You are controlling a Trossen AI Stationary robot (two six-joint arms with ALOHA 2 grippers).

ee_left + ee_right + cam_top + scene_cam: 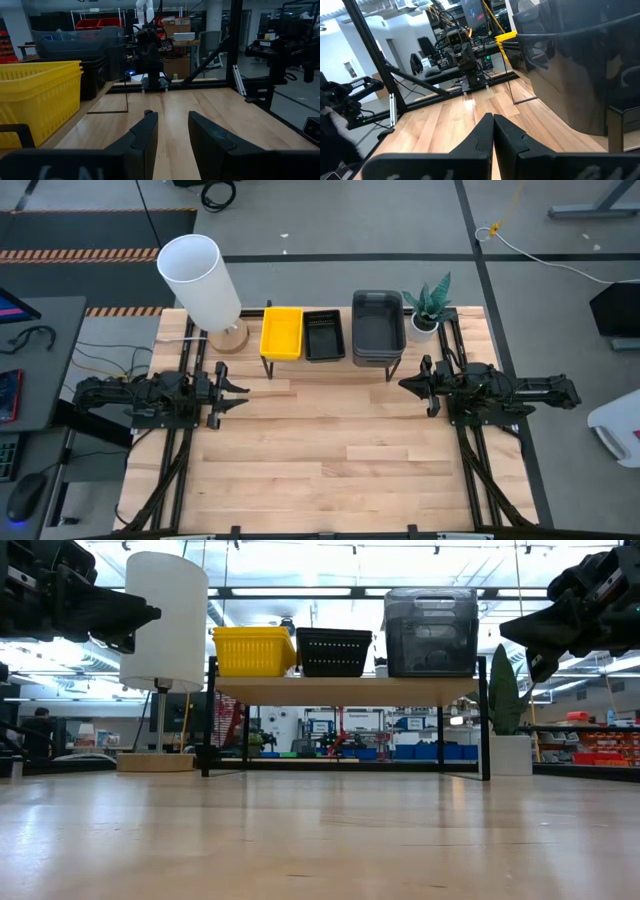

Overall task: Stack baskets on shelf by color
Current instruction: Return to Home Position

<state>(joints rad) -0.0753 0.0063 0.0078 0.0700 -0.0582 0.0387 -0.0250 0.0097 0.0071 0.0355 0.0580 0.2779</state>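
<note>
We saw the bright yellow plastic baskets [282, 333], black slotted baskets [324, 335] and smoky-grey rounded baskets [378, 327] grouped by colour on the low plank-topped shelf [340, 690]. We judged both arms hung clear for homing: the left gripper [240, 394] released, the right gripper [405, 384] clenched on nothing, above the pale wooden tabletop [330, 470], with a workshop [330, 740] beyond.

The near tabletop [330, 460] lay open. Along the far edge, the lamp [200, 275], the loaded shelf [345, 690] and the plant [428, 305] blocked the way, left to right.

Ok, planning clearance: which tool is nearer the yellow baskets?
Left. The left tool hangs just front-left of the yellow baskets; the right tool is by the grey baskets, farther off.
</note>
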